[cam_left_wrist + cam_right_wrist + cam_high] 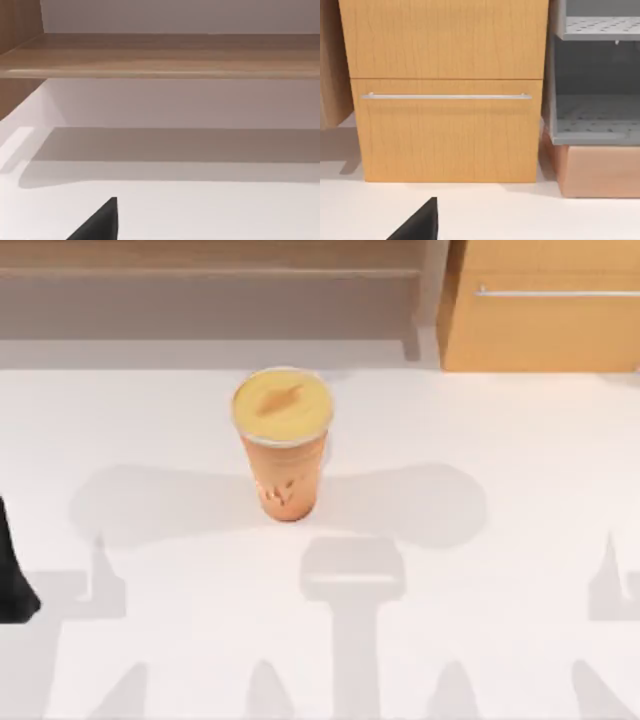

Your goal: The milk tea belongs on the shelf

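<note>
1. top view: the milk tea (pixel 283 443) stands upright on the white bench (pixel 520 570), a little above the centre of the view, its yellow lid facing up. the shelf (pixel 200 270) runs along the far edge from about 10 o'clock to 12 o'clock of the cup, well apart from it, and nothing sits on the plank as far as it shows. the orange-wood cabinet (pixel 540 320) with a silver bar handle stands at about 2 o'clock of the cup. a dark piece of the left arm (pixel 12 580) shows at the left edge, at about 8 o'clock of the cup, well apart from it. nothing touches the cup.

2. left wrist view: the camera faces the shelf (pixel 160 55), its plank bare, with the recess below. a dark tip of the left gripper (pixel 100 222) shows; whether its jaws are released or clenched i cannot tell.

3. right wrist view: the camera faces the cabinet (pixel 445 130), with a grey rack (pixel 595 115) beside it. a dark tip of the right gripper (pixel 420 222) shows; the state of its jaws i cannot tell.

4. judgement: the task looks to be at its start. the cup is not grasped, not lifted and not on the shelf; approach, grasp, carry and set-down are all left.
</note>
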`<control>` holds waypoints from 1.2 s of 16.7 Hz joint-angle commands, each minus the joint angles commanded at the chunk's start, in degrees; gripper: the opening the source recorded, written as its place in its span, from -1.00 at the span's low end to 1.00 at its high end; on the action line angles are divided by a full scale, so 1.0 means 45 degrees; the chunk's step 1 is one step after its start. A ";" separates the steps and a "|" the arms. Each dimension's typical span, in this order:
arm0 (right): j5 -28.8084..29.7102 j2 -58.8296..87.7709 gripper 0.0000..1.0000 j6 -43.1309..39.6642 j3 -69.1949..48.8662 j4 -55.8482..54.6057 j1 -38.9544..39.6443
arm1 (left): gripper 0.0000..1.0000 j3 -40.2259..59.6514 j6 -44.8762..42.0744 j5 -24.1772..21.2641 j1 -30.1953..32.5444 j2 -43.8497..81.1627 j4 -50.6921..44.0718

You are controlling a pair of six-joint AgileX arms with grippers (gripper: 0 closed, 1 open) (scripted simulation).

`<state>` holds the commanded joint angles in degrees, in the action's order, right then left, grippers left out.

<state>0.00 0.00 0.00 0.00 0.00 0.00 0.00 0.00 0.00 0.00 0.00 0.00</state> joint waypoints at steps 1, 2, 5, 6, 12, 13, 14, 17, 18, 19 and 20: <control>0.0000 0.0000 1.00 0.0000 0.0000 0.0000 0.0000 | 1.00 0.0000 0.0000 0.0000 0.0000 0.0000 0.0000; 0.0000 0.0000 1.00 0.0000 0.0000 0.0000 0.0000 | 1.00 0.0000 0.0000 0.0000 0.0000 0.0000 0.0000; 0.0000 0.0000 1.00 0.0000 0.0000 0.0000 0.0000 | 1.00 0.0260 0.0016 0.0494 0.0468 0.0789 0.0691; 0.0000 0.0000 1.00 0.0000 0.0000 0.0000 0.0000 | 1.00 0.0417 0.0037 0.0805 0.0779 0.1324 0.1128; 0.0000 0.0000 1.00 0.0000 0.0000 0.0000 0.0000 | 1.00 0.1794 0.0396 0.3673 0.3845 0.7057 0.5171; 0.0000 0.0000 1.00 0.0000 0.0000 0.0000 0.0000 | 1.00 0.2071 0.0488 0.4260 0.4485 0.8312 0.5999; 0.0000 0.0000 1.00 0.0000 0.0000 0.0000 0.0000 | 1.00 0.2354 0.0586 0.4864 0.5143 0.9615 0.6850; 0.0000 0.0000 1.00 0.0000 0.0000 0.0000 0.0000 | 1.00 0.3231 0.0900 0.6712 0.7150 1.3663 0.9463; 0.0000 0.0000 1.00 0.0000 0.0000 0.0000 0.0000 | 1.00 0.3526 0.1004 0.7323 0.7810 1.5013 1.0330; 0.0000 0.0000 1.00 0.0000 0.0000 0.0000 0.0000 | 1.00 0.3820 0.1106 0.7921 0.8453 1.6339 1.1183; 0.0000 0.0000 1.00 0.0000 0.0000 0.0000 0.0000 | 1.00 0.4110 0.1204 0.8503 0.9076 1.7627 1.2014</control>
<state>0.00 0.00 0.00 0.00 0.00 0.00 18.49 5.42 38.27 40.84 79.32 54.07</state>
